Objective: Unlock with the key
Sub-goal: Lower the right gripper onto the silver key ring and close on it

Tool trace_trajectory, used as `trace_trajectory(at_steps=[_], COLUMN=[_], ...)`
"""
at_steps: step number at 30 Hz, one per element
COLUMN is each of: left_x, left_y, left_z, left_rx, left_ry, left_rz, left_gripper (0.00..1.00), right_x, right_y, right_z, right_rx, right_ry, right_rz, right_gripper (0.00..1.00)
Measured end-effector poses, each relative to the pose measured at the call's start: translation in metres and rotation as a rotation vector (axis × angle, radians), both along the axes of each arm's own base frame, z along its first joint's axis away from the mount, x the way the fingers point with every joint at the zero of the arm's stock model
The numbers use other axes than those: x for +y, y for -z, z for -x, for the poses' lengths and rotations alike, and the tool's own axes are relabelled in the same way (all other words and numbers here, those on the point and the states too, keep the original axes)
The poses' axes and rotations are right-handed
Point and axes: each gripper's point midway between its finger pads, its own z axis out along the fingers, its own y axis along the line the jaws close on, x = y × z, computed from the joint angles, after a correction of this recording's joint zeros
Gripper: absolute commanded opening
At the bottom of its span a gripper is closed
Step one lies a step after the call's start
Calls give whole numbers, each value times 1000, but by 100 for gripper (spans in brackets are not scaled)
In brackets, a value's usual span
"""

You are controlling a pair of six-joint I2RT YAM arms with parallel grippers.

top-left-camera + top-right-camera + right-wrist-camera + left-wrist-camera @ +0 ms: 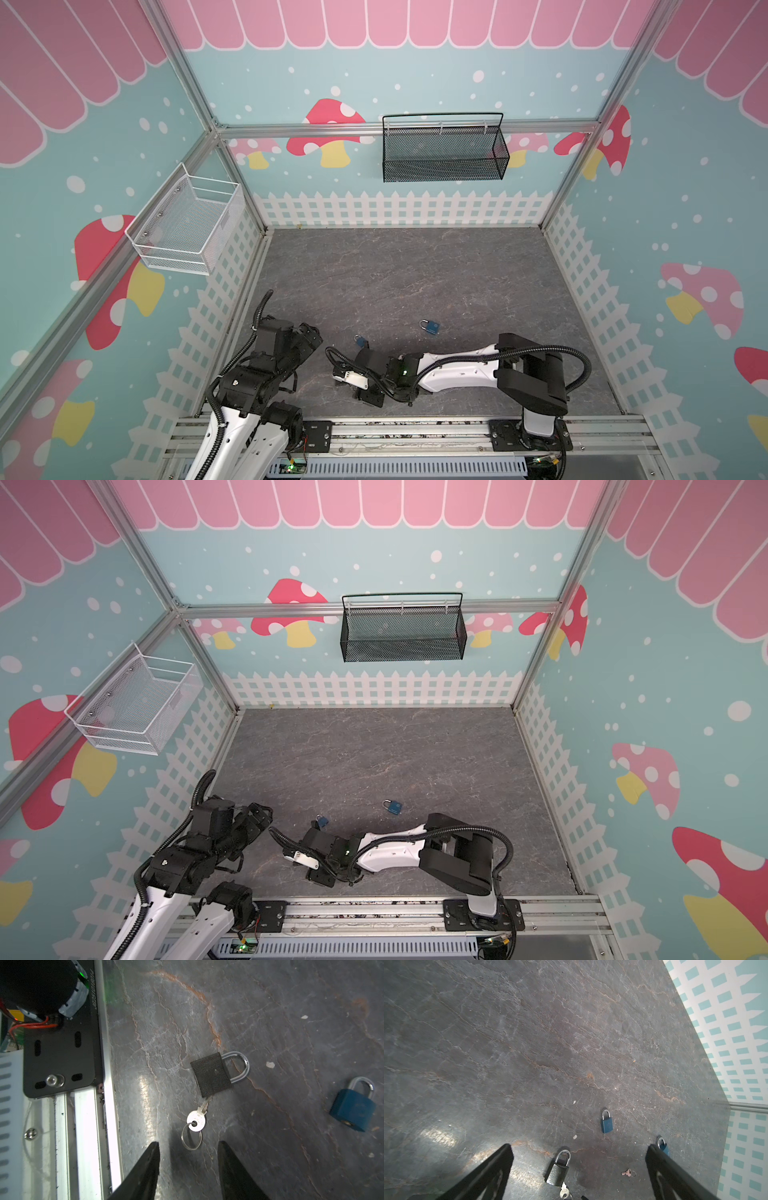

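Grey, stone-patterned tabletop [415,270] carries a small black padlock with a steel shackle [212,1075] close to the near rail, left of the middle. In both top views it is hidden under the right arm, which reaches across to the left. A silver key [197,1119] sits with its blade in the bottom of this padlock, and its wire split ring [191,1136] lies flat on the table. The shackle is seated in the body.

The right gripper [189,1142] hangs low over the ring. Its black fingers stand partly apart on either side of it and grip nothing.

The left gripper [579,1147] is spread wide and empty at the near left, facing the black padlock.

A blue padlock [431,327] lies farther out, near the middle. A second blue padlock [361,342] lies just beyond the right gripper. A small copper-coloured key [627,1173] lies loose between the black padlock and that second blue one.
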Motion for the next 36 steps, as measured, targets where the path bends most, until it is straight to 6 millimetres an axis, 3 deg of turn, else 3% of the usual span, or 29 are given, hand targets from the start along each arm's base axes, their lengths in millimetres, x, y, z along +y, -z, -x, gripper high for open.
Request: trace_trajectory(at_steps=[11, 30, 36], left_x=[9, 10, 10], left_y=[-2, -3, -3], left_z=[6, 7, 6], left_rx=[-6, -4, -1], left_ry=[-35, -45, -44], left_rz=[-32, -29, -26], left_gripper=[100, 100, 100], right_x=[5, 6, 3], right_y=[21, 20, 20], right_z=[1, -11, -11], right_rx=[-4, -79, -88], right_ry=[-30, -21, -16], right_rz=[33, 34, 20], right_gripper=[33, 0, 0])
